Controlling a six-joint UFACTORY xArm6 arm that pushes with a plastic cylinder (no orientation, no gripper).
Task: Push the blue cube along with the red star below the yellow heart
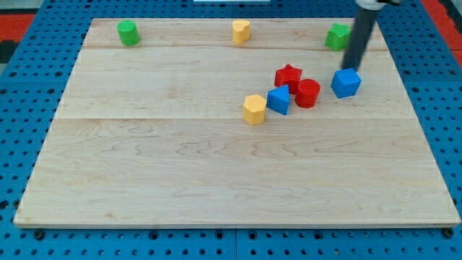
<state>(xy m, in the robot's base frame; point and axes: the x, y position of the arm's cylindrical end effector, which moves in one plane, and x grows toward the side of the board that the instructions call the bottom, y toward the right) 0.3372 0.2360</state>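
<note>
The blue cube lies at the view's right, apart from the other blocks. My tip sits at its top edge, touching or almost touching it. The red star lies to the cube's left, with a red cylinder between them and slightly lower. The yellow heart sits at the top middle of the board, well above and to the left of the red star.
A blue triangular block and a yellow hexagon lie just below and left of the red star. A green star sits at the top right behind the rod. A green cylinder sits at the top left.
</note>
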